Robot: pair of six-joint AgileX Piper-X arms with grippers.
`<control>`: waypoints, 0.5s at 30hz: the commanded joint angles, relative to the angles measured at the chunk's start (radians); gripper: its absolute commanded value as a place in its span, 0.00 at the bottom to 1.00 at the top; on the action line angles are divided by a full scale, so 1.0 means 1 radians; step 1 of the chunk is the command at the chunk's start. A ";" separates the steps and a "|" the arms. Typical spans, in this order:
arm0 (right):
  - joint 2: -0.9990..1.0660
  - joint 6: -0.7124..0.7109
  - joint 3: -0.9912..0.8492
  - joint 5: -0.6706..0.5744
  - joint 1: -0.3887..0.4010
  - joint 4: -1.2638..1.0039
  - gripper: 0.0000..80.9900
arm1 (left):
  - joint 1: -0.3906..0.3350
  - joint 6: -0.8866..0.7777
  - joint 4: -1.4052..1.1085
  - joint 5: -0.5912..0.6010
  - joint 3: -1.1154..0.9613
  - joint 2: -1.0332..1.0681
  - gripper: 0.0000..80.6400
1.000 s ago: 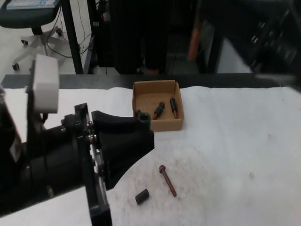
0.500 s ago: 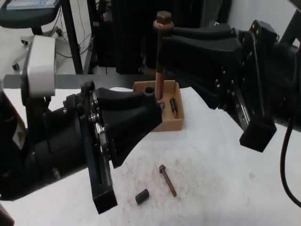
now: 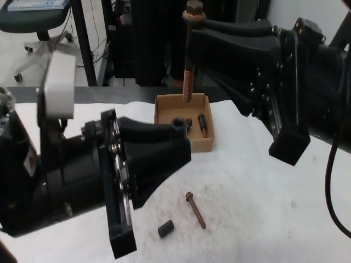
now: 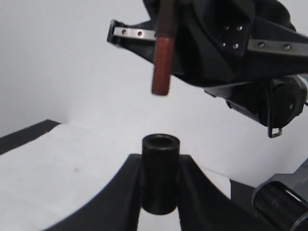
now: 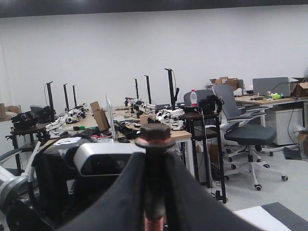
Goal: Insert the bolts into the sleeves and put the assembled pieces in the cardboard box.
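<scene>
Looking down from the high camera, I have the left gripper (image 3: 178, 127) reaching in from the near left, pinching a black sleeve (image 4: 160, 168) upright with its open end up, seen against the near left corner of the cardboard box (image 3: 200, 143). The right gripper (image 3: 192, 34) comes in from the right, higher up, pressed onto a copper-coloured bolt (image 3: 188, 76) just below its head, shaft hanging straight down. Its tip hangs above the sleeve's mouth with a clear gap. Three assembled pieces (image 3: 185, 127) lie in the box. On the white worktop (image 3: 274, 192) nearer me, a loose bolt (image 3: 196, 210) and a loose sleeve (image 3: 165, 228) lie near each other, not touching; the left gripper's body hides the cloth beside them.
</scene>
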 commanded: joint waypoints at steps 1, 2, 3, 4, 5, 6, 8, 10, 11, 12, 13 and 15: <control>-0.006 -0.005 -0.003 0.012 0.001 -0.011 0.01 | -0.002 -0.004 0.031 0.015 -0.005 -0.001 0.00; -0.006 -0.005 -0.003 0.012 0.001 -0.011 0.01 | -0.002 -0.004 0.027 0.015 -0.005 -0.001 0.00; -0.006 -0.005 -0.003 0.011 0.001 -0.006 0.01 | -0.002 -0.001 0.023 0.015 -0.005 -0.001 0.00; -0.006 -0.005 -0.003 0.011 0.001 0.005 0.01 | -0.002 0.012 0.018 0.015 -0.005 -0.001 0.00; -0.006 -0.005 -0.003 0.011 0.003 0.024 0.01 | -0.002 0.027 0.018 0.015 -0.005 -0.001 0.00; -0.003 -0.005 -0.003 0.011 0.004 0.050 0.01 | -0.002 0.037 0.018 0.015 -0.005 -0.001 0.00; 0.003 -0.030 -0.003 0.011 0.014 0.086 0.01 | -0.002 0.045 0.018 0.015 -0.005 -0.001 0.00; 0.013 -0.052 -0.003 0.011 0.025 0.083 0.01 | -0.002 0.045 0.018 0.015 -0.005 -0.001 0.00; 0.019 -0.055 -0.003 0.011 0.029 0.078 0.01 | -0.002 0.045 0.018 0.015 -0.005 -0.001 0.00; 0.025 -0.055 -0.003 0.011 0.033 0.077 0.01 | -0.002 0.045 0.018 0.015 -0.005 -0.001 0.00; 0.031 -0.055 -0.003 0.017 0.034 0.077 0.01 | -0.002 0.045 0.018 0.015 -0.005 -0.001 0.00; 0.041 -0.058 -0.003 0.019 0.033 0.077 0.01 | -0.002 0.044 0.007 0.018 -0.005 -0.001 0.00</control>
